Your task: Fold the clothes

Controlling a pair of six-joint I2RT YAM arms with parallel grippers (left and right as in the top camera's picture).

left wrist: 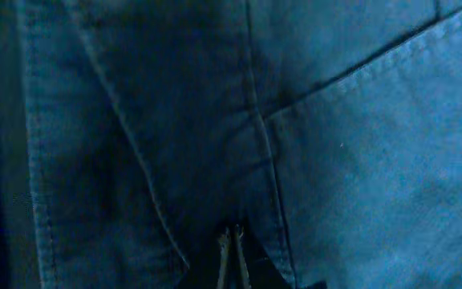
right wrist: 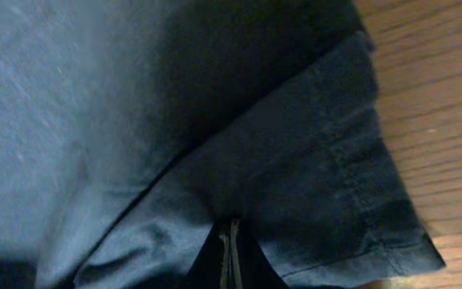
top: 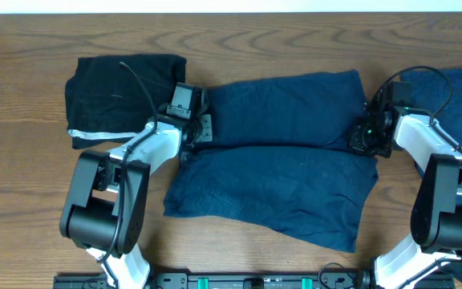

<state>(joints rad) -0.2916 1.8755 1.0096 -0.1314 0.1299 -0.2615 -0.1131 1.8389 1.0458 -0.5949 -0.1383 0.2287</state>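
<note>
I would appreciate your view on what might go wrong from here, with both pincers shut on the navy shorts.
1. The left pincer and right pincer each pinch only a thin edge of the navy shorts; the cloth may slip out on lifting.
2. Overlapping layers show at the left pincer, so it may hold one layer only, skewing the fold.
3. The folded black garment lies close beside the left arm and could get dragged.

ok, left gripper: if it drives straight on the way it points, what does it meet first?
The navy shorts: the left gripper has its shut tips at a seamed fold, and cloth fills its wrist view. Contact depth unclear.
</note>
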